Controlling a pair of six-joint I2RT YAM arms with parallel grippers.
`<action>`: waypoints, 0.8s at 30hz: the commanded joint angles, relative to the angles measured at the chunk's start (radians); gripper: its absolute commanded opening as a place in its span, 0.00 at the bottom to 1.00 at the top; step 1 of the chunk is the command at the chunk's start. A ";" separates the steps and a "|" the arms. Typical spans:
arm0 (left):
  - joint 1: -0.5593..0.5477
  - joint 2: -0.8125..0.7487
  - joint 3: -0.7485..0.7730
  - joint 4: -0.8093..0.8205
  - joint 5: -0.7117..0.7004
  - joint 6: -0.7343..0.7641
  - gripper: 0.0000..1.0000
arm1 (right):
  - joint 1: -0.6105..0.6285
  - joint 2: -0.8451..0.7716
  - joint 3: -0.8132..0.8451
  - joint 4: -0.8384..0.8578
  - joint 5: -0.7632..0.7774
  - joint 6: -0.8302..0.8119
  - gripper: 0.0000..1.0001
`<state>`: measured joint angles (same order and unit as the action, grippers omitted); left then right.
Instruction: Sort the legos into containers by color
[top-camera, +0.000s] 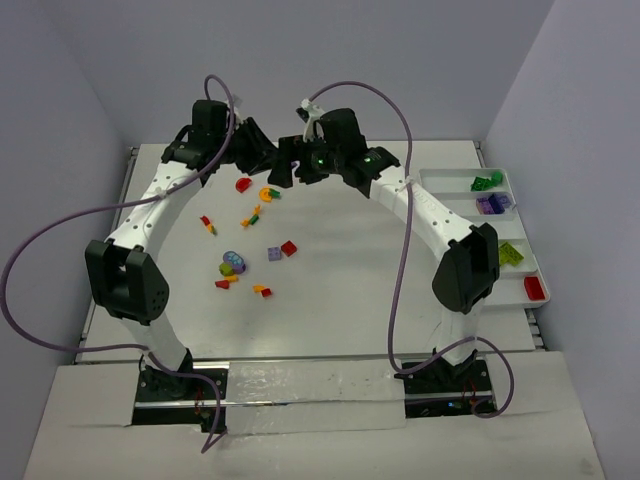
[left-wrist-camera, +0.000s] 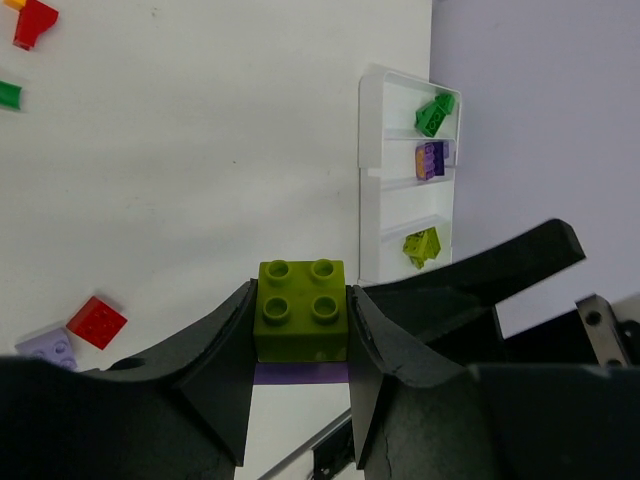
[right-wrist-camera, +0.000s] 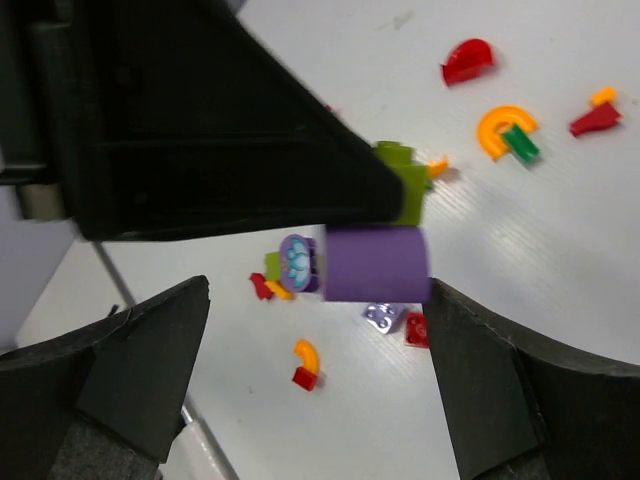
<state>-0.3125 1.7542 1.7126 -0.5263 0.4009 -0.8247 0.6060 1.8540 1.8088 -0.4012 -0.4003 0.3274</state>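
The left gripper (left-wrist-camera: 300, 290) is clenched on a lime brick (left-wrist-camera: 300, 312), its matte black fingers (left-wrist-camera: 215, 350) pressing the two side faces. The brick is a glossy square with four round studs on top. A smooth purple block (left-wrist-camera: 300, 374) sits flush beneath it, and both are held above the table (top-camera: 340, 300) at about 12 o'clock.

The right gripper (right-wrist-camera: 318, 300) is spread wide and grasps nothing. One dark finger (right-wrist-camera: 140, 350) stands at 9 o'clock of the purple block and the other at 3 o'clock. Whether the 3 o'clock finger touches the block's corner I cannot tell.

The tray (top-camera: 528, 236) is white moulded plastic, long and shallow, cut by thin cross walls, and lies at the table's 3 o'clock edge. Four of its compartments hold bricks, one colour each: green (top-camera: 487, 182), purple (top-camera: 493, 204), lime (top-camera: 510, 254) and red (top-camera: 535, 289).

Loose pieces lie around the middle of the smooth white table, in about nine small spots seen from above:
- one red half-dome (right-wrist-camera: 467, 60);
- one orange arch (right-wrist-camera: 503, 125) with a green bar (right-wrist-camera: 521, 146) in its opening;
- one red wedge (right-wrist-camera: 597, 118);
- one round purple disc with a pale flower print (right-wrist-camera: 297, 260);
- one lavender plate (right-wrist-camera: 383, 317) just beside a flat red tile (right-wrist-camera: 417, 328);
- one small orange curve (right-wrist-camera: 305, 352) joined to a red bit.
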 joint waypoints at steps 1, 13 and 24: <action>-0.010 -0.032 -0.002 0.058 0.051 -0.030 0.00 | -0.005 0.001 0.062 -0.032 0.104 -0.024 0.92; -0.013 -0.044 -0.060 0.093 0.108 -0.057 0.00 | -0.005 -0.004 0.050 0.008 0.113 -0.033 0.67; -0.007 -0.038 -0.032 0.096 0.098 -0.041 0.00 | -0.005 -0.003 0.012 0.012 0.058 -0.047 0.29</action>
<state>-0.3186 1.7508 1.6428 -0.4831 0.4824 -0.8616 0.5958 1.8561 1.8139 -0.4331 -0.3033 0.2977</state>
